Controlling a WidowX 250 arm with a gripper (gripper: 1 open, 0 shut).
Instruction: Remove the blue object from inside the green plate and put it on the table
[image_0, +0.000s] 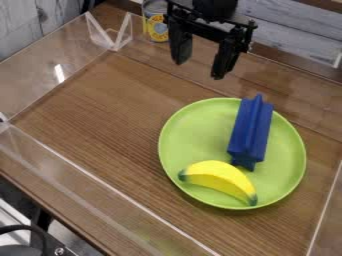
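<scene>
The blue object, a long dark-blue ridged block, lies in the right half of the green plate, running from the plate's far rim toward its middle. The plate rests on the brown wood-grain table at the right side. My gripper hangs above the table's far middle, up and left of the plate, pointing down. Its two black fingers stand apart with nothing between them, so it is open and apart from the block.
A yellow banana lies in the plate's near part, just in front of the block. Clear plastic walls ring the tabletop. A yellow-and-black item stands behind the far wall.
</scene>
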